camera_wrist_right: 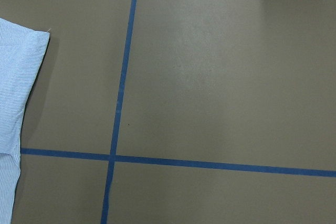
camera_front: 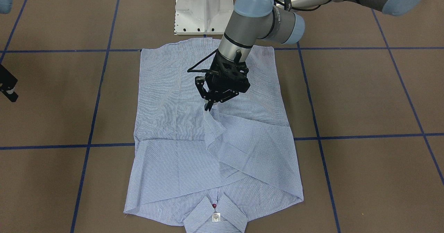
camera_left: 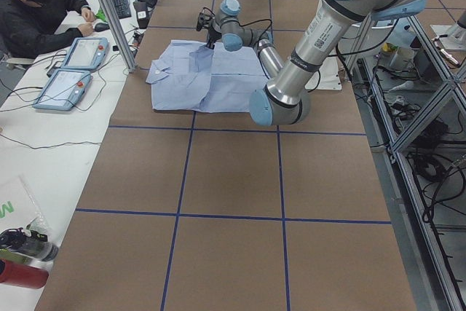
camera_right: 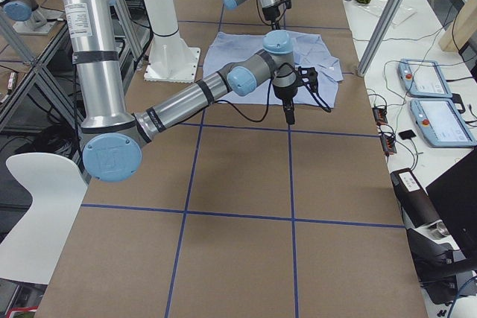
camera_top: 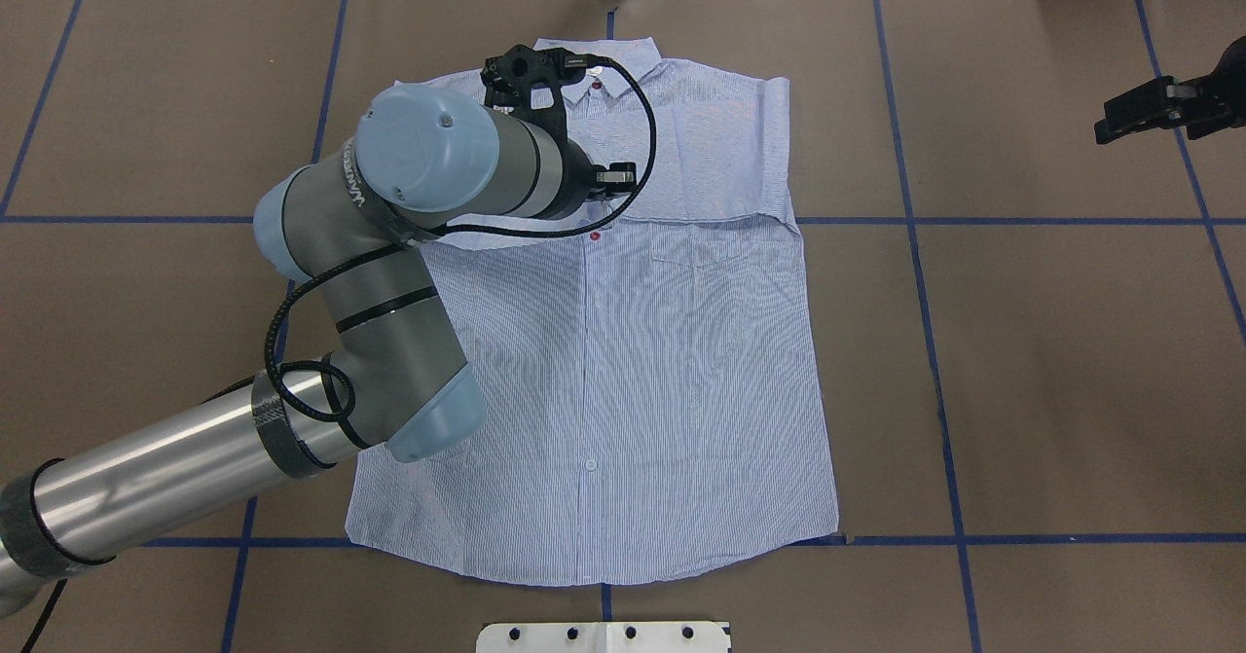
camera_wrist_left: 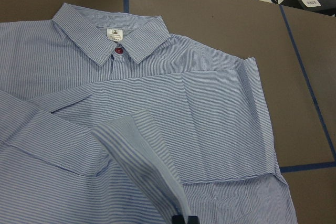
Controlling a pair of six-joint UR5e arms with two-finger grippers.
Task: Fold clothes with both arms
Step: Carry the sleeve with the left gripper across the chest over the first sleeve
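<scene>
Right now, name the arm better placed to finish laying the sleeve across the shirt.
Left. The left hand is shut on the sleeve cuff over the shirt; the right hand hangs beside the shirt, over the table.

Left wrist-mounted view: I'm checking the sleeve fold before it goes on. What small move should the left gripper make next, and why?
Probably lower a little and open. The black left gripper is shut on the light blue striped sleeve cuff, held raised over the middle of the light blue striped shirt, with the sleeve already drawn across the front.
</scene>
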